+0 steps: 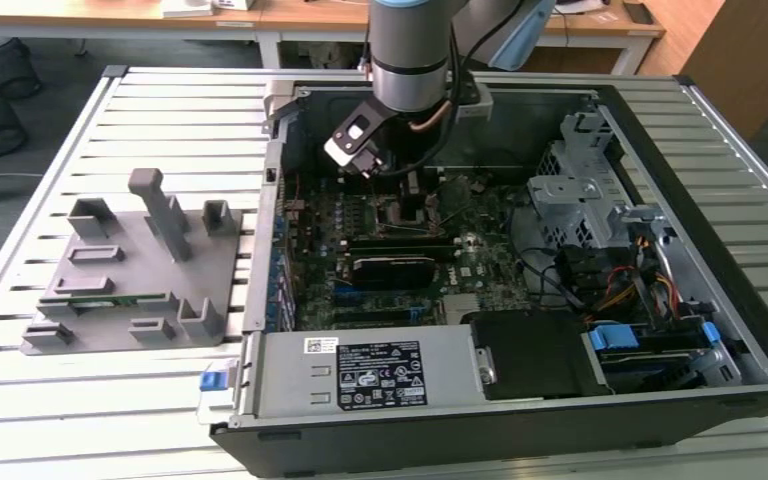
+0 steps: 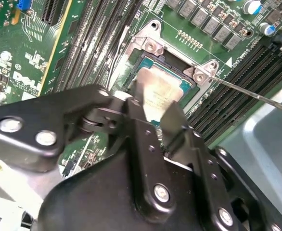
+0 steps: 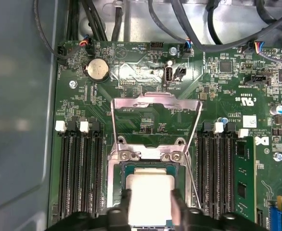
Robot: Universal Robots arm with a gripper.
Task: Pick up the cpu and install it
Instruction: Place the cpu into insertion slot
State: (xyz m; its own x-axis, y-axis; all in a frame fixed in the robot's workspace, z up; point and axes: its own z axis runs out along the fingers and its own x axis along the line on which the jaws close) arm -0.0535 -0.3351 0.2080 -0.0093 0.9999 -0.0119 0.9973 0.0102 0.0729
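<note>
Jaws: gripper [image 3: 151, 211] fingers [image 3: 126, 208] above the cpu [image 3: 150, 192], closing but not pinching it.
Cpu position: low in the socket [image 3: 114, 163], load plate [image 3: 155, 102] hinged up.
Handling (judged): light, stiff, slick lid; fragile contacts. Grip edges only, level.
Surround: motherboard [image 1: 491, 260].

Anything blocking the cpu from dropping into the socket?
Nothing visible. The load plate is swung up clear, and the cpu already sits in the open socket.

Bright, even light; soft shadows.
</note>
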